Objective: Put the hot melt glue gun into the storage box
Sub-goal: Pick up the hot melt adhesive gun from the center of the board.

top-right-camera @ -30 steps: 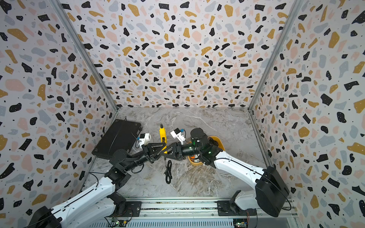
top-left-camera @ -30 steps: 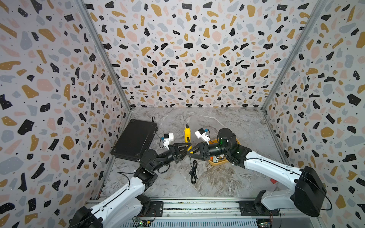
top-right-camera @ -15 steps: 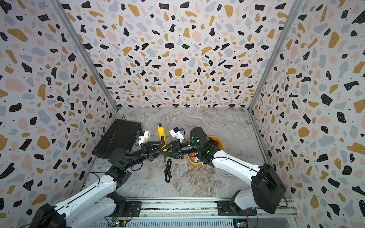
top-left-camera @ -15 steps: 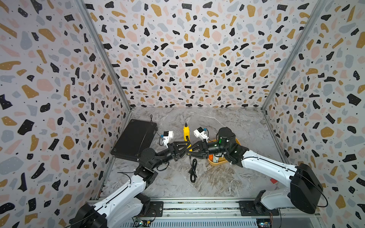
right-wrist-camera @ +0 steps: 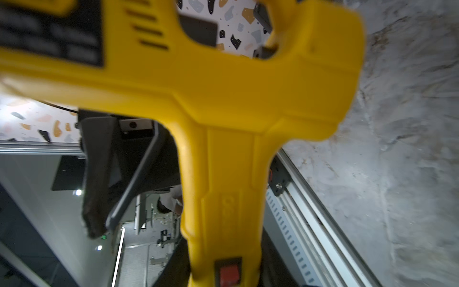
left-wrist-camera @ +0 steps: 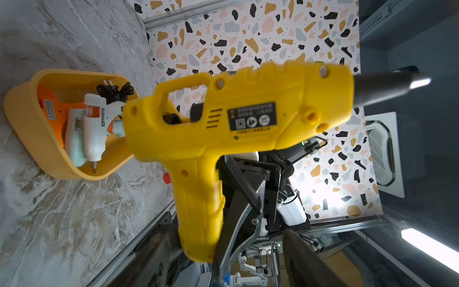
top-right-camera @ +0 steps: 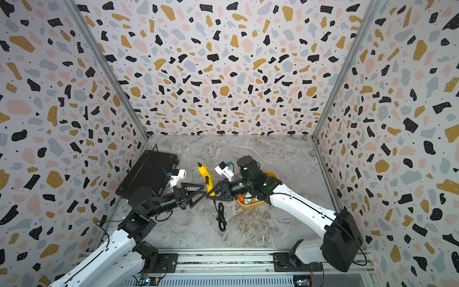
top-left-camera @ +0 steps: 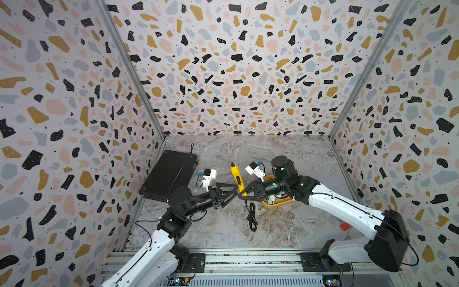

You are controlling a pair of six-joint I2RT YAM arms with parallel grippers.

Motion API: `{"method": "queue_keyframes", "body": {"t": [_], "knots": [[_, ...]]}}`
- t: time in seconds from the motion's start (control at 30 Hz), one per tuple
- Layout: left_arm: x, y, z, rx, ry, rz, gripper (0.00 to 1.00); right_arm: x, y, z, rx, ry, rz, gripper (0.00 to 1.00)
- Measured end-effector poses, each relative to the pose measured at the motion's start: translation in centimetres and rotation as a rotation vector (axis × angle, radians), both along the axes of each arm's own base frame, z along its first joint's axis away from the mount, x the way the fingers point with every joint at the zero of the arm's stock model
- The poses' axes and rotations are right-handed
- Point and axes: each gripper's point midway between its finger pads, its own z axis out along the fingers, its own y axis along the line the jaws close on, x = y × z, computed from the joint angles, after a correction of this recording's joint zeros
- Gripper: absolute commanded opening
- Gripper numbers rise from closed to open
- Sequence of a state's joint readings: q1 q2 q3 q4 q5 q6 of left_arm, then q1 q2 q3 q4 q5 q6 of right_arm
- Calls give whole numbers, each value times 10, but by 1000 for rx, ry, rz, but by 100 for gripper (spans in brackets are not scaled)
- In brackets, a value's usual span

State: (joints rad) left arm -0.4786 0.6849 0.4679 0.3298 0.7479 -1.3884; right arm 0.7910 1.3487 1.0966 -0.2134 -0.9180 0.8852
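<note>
The hot melt glue gun (top-left-camera: 236, 174) is held by its handle in my right claw (top-left-camera: 242, 196), above the desk (top-left-camera: 285, 231) near the storage box (top-left-camera: 275, 205). My left claw (top-left-camera: 233, 192) gapes wide. Only the left wrist view shows a white gun (left-wrist-camera: 94, 129) inside the box.

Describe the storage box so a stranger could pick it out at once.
On the marble tabletop, look beneath the right arm's wrist. The storage box is the shallow mustard-yellow tub there, a white glue gun inside. Unlike the flat black case and the bright yellow glue gun held aloft, it is an open, round-cornered container.
</note>
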Motion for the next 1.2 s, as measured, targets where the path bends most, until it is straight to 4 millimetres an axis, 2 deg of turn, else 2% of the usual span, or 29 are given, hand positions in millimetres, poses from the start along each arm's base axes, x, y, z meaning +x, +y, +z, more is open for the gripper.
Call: {"method": "queue_keyframes", "body": {"t": [0.2,0.33,0.47,0.53,0.63,0.77,0.87,1.03,1.2], "knots": [[-4,12,-5,85,32,29,77,6,-33,-9,-239,-260,0,0],[4,26,-4,131,91,77,71,9,-76,-14,-409,-508,9,0],[18,36,4,154,180,105,66,6,-117,-8,-510,-758,49,0],[24,33,13,181,216,83,58,1,-133,-6,-535,-866,80,0],[32,28,24,268,226,34,57,-5,-149,-6,-559,-989,144,0],[26,15,31,381,190,-69,58,-11,-159,-17,-578,-1085,246,0],[10,0,22,457,182,-177,59,-12,-161,-27,-593,-1120,319,0],[-13,-21,4,537,182,-313,62,-12,-159,-33,-596,-1160,395,0],[-28,-38,0,545,167,-390,65,-12,-156,-37,-583,-1172,438,0]]}}
